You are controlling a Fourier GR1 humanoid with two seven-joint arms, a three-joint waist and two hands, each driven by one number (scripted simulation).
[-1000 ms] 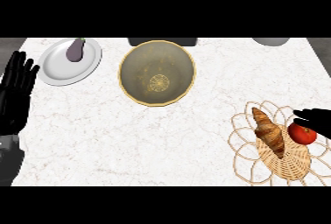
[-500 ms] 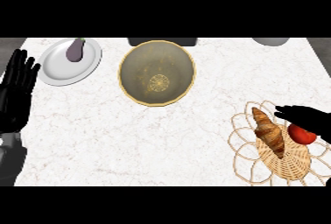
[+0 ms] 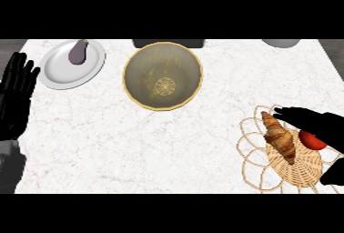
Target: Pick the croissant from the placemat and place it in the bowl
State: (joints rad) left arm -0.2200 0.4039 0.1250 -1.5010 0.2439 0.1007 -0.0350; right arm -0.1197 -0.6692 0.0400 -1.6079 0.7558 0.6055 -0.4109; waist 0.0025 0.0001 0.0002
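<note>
Croissant [image 3: 279, 137]: on the woven placemat [image 3: 250, 157] at the right, lying lengthwise, not in the bowl.
Right hand [image 3: 314, 122]: over the placemat, fingers stretched out flat, tips just beside the croissant's far end, grasping nothing.
Red fruit [image 3: 311, 142]: on the placemat beside the croissant, partly hidden by the right hand.
Bowl [image 3: 144, 61]: gold-rimmed, top middle, well apart from the croissant.
Left hand [image 3: 16, 98]: at the left edge, released, fingers up, resting.
Plate [image 3: 62, 75]: white, top left, bearing an eggplant [image 3: 79, 51].
</note>
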